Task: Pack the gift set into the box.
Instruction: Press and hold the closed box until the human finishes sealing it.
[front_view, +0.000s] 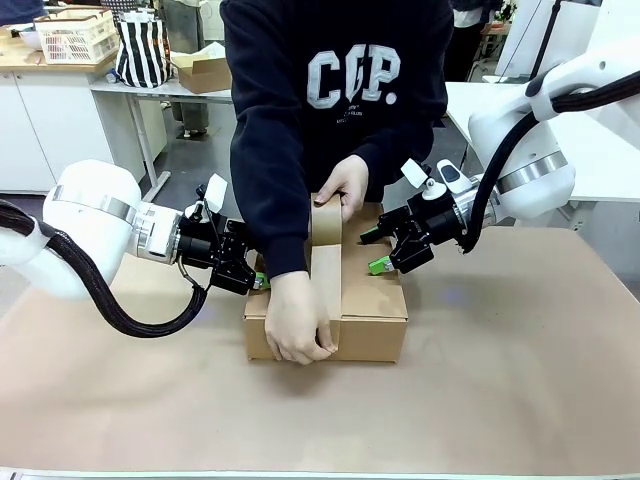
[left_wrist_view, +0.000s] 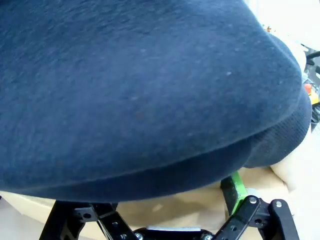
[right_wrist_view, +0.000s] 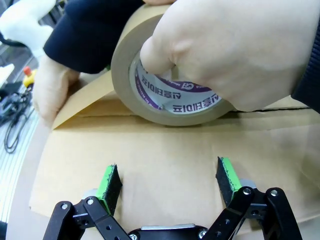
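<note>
The box (front_view: 370, 305) stands mid-table with its flaps down; the gift set is hidden. A person runs a strip from a brown tape roll (front_view: 325, 222) along the top seam. One hand (front_view: 298, 325) presses the tape over the near edge and the other (front_view: 345, 183) holds the roll. My left gripper (front_view: 255, 280) is open at the box's left top edge, under the person's dark sleeve (left_wrist_view: 150, 90), with one green finger (left_wrist_view: 234, 187) showing. My right gripper (front_view: 376, 251) rests open on the right flap (right_wrist_view: 150, 150), its pads (right_wrist_view: 109, 182) apart, just short of the tape roll (right_wrist_view: 165, 95).
The brown table surface (front_view: 520, 380) is free in front and to both sides of the box. Behind the person are a bench with a white basket (front_view: 75, 35), a striped bag (front_view: 142, 50) and a small carton (front_view: 205, 72). Cables (right_wrist_view: 12, 122) lie off the table edge.
</note>
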